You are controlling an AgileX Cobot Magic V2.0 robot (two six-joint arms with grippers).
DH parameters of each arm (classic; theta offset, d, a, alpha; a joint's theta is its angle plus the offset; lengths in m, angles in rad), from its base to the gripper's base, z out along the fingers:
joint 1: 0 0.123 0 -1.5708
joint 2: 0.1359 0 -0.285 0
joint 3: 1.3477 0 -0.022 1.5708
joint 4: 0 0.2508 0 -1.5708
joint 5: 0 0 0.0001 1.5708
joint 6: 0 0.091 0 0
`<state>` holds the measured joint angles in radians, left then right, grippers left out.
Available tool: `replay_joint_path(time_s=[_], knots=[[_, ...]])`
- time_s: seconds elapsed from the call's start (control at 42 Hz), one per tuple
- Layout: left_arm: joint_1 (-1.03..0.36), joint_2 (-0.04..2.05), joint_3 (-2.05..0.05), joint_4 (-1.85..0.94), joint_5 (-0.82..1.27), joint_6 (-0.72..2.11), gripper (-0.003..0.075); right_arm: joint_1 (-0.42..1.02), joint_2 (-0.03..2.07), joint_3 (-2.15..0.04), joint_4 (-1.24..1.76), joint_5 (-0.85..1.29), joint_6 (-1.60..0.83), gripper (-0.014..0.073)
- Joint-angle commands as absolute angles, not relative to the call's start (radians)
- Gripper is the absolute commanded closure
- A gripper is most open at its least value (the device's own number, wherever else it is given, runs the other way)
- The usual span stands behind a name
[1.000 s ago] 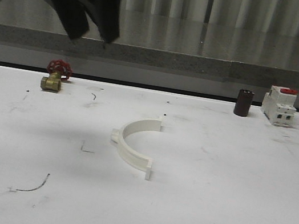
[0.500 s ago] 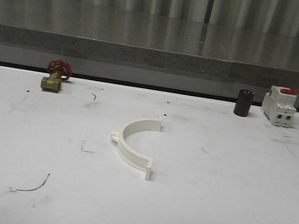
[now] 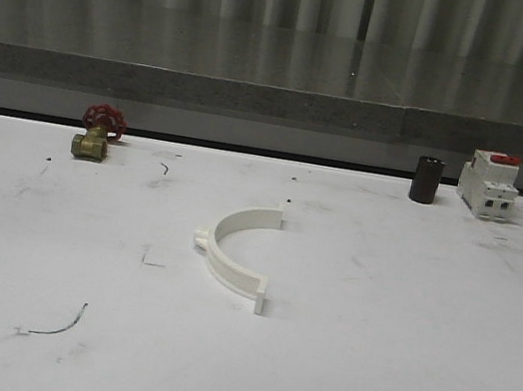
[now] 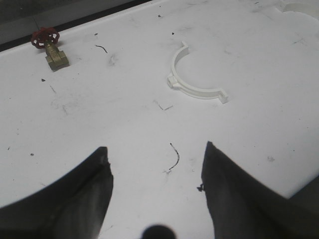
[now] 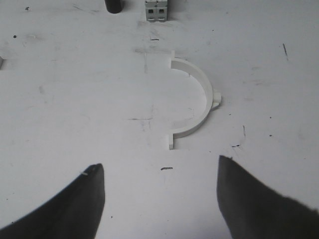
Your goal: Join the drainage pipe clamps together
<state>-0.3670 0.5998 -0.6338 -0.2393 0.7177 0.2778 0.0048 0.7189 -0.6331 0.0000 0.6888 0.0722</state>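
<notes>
Surface: white scuffed flat table [image 3: 391, 380]
Centre: white plastic semicircular clamp half [image 3: 230, 256]
Far edge: brass valve with red handwheel [image 3: 96, 133], dark cylinder [image 3: 426, 179], white boxy breaker with red top [image 3: 487, 184]

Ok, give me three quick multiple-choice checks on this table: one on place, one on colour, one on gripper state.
1. What does the valve sit by?
A. the table's far left edge
B. the breaker
C. the clamp half

2. What colour is the breaker's top?
A. blue
B. red
C. green

3. How are both grippers?
A. shut on the clamp half
B. shut, empty
C. open, empty

Answers: 1 A, it stands far left, apart from the clamp half. 2 B, red cap. 3 C, left gripper and right gripper show spread fingers holding nothing.
</notes>
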Motion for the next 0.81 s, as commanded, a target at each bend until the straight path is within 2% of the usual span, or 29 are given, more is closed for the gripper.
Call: replay_joint_path(time_s=[0.0, 0.19, 0.476, 0.786], knots=[[-0.366, 0.599, -0.661, -0.265, 0.635, 0.276, 0.0337, -0.004, 0.731, -0.687, -0.031, 0.642, 0.066, 0.0084], [-0.366, 0.599, -0.661, -0.265, 0.631, 0.276, 0.0336, -0.031, 0.884, -0.826, -0.05, 0.813, 0.066, 0.0084], [-0.366, 0.599, -0.661, -0.265, 0.631, 0.276, 0.0336, -0.195, 1.204, -1.009, 0.027, 0.93, 0.006, 0.0085], [-0.366, 0.599, -0.661, -0.265, 0.631, 0.276, 0.0336, -0.248, 1.504, -1.135, 0.117, 0.903, -0.131, 0.0085]])
